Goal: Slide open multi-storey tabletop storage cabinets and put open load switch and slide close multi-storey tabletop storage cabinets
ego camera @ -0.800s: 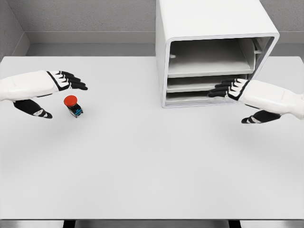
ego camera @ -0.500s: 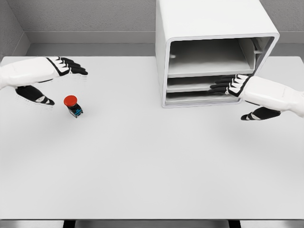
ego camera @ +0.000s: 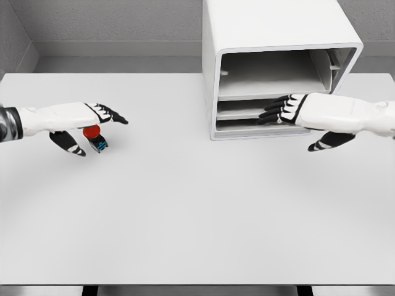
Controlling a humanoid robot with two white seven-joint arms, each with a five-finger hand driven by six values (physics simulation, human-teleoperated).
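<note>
While my left hand [ego camera: 86, 123] hovers unclenched over the red-capped load switch [ego camera: 94, 137] on the table [ego camera: 185, 203], my right hand's [ego camera: 296, 111] loose fingers seemingly touch the cabinet [ego camera: 271, 37] drawers; a careless closing could knock the switch away.

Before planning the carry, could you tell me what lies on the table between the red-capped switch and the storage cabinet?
Nothing: in the head view, only bare white table runs from the switch to the cabinet.

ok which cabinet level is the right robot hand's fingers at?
The middle level of the white three-tier cabinet. The right robot hand has its dark fingertips at that slot's front edge, below the tall open top bay and above the thin bottom slot.
</note>
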